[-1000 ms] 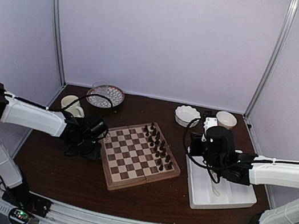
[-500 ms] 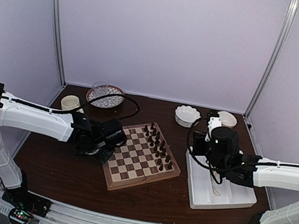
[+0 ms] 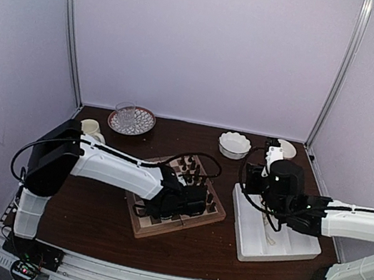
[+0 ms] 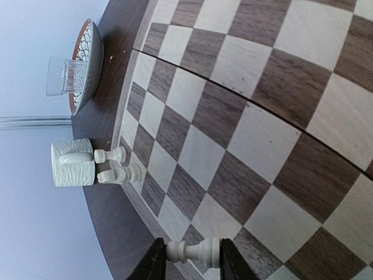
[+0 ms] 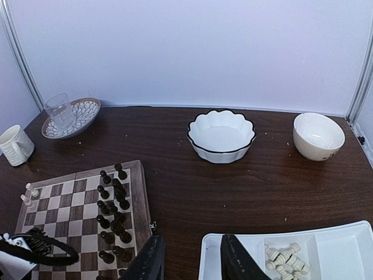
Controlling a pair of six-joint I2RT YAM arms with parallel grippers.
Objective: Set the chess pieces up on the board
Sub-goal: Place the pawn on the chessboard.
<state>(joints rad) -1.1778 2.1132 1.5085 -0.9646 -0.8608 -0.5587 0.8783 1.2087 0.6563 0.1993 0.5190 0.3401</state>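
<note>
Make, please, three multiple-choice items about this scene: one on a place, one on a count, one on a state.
1. The clear glass stands: A on the board; B in the patterned dish; C in the left pincer.
2. White pieces standing on the board edge nearest the mug: A none; B two; C eight.
3. The left pincer is: A open; B shut on the glass; C shut on a cream pawn.

Answers: B, the dish holds it; B, a pair stands there; C, the pawn sits between its fingers.
</note>
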